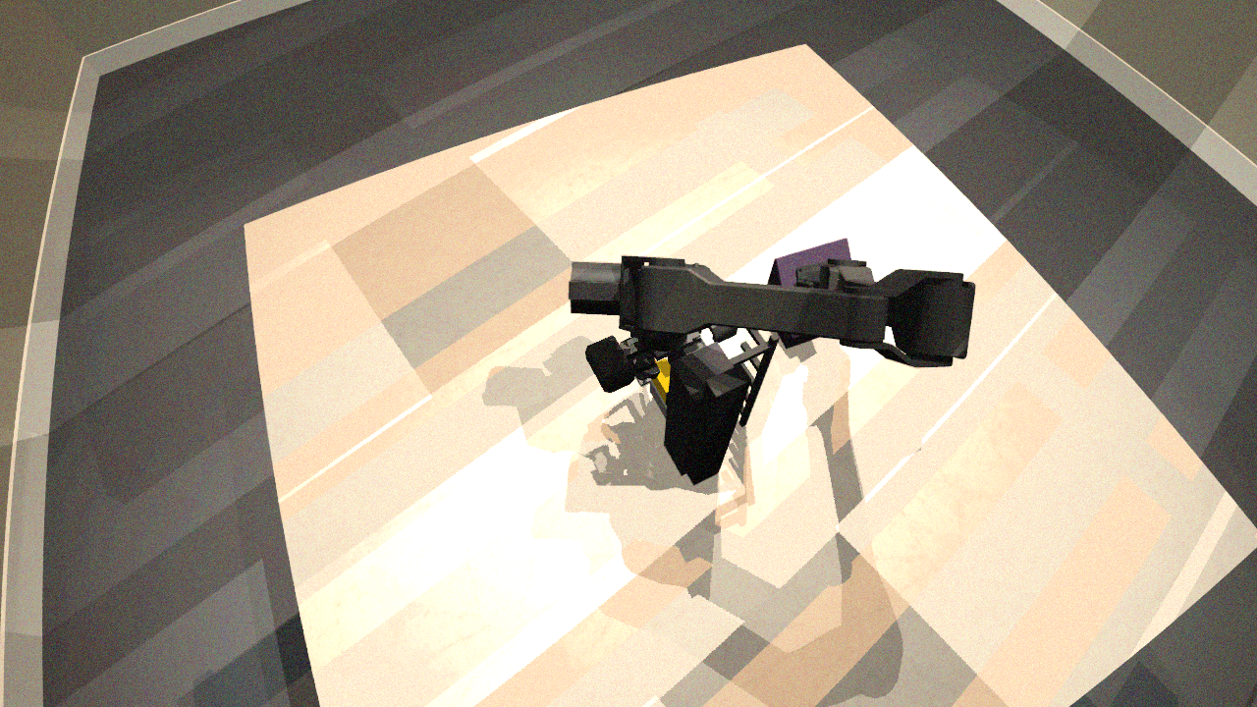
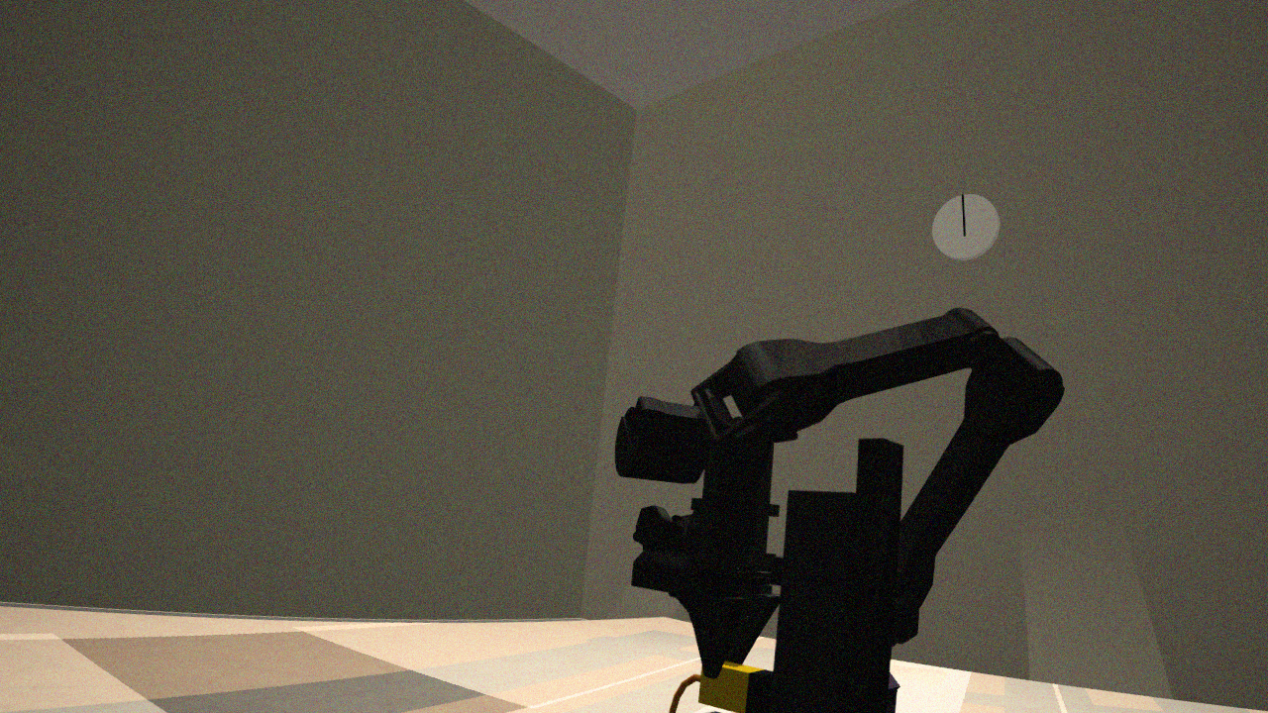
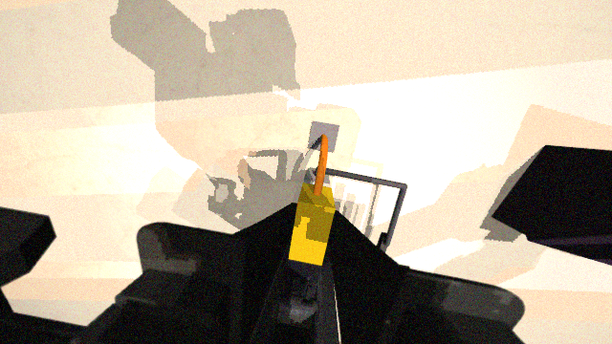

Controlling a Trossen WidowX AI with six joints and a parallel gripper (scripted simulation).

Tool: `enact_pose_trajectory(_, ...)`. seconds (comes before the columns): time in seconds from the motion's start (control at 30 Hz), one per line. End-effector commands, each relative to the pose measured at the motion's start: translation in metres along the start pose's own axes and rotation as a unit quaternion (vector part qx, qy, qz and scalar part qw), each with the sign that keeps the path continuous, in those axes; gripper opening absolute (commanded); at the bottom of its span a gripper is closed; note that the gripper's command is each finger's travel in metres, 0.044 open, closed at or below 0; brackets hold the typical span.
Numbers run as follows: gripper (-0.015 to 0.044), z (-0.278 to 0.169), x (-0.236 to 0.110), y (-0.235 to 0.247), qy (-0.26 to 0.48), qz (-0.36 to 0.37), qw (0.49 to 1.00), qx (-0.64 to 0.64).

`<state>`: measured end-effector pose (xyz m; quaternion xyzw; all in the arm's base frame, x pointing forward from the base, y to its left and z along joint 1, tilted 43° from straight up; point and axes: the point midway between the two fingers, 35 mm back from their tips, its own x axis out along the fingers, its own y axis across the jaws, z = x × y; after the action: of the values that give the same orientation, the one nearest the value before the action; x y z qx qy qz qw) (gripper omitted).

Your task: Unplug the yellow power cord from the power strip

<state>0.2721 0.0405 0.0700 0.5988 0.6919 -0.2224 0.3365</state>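
The yellow plug (image 1: 661,373) (image 2: 731,687) (image 3: 313,226) sticks out sideways from the foot of the tall black power strip (image 1: 698,426) (image 2: 833,594), its inner end against the strip. An orange cord (image 2: 681,693) (image 3: 321,162) runs from the plug's outer end to a small grey square (image 3: 325,131) on the table. My gripper (image 2: 719,666) (image 3: 314,212) comes down from above and is shut on the plug, one finger on each side. In the overhead view the wrist hides the fingertips.
A thin dark ladder-like frame (image 1: 755,378) (image 3: 399,203) leans beside the strip. The arm's base sits on a purple block (image 1: 812,254) behind it. A dark block (image 3: 559,201) fills the right of the wrist view. A round wall clock (image 2: 964,227) hangs on the far wall.
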Motion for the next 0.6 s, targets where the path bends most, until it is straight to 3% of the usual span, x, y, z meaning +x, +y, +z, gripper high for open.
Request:
enact_pose_trajectory(0.0,0.0000,0.010,-0.001,0.001,-0.004,0.002,1.000,0.001)
enact_pose_trajectory(0.57,0.0000,0.038,-0.003,0.002,-0.005,0.002,1.000,0.001)
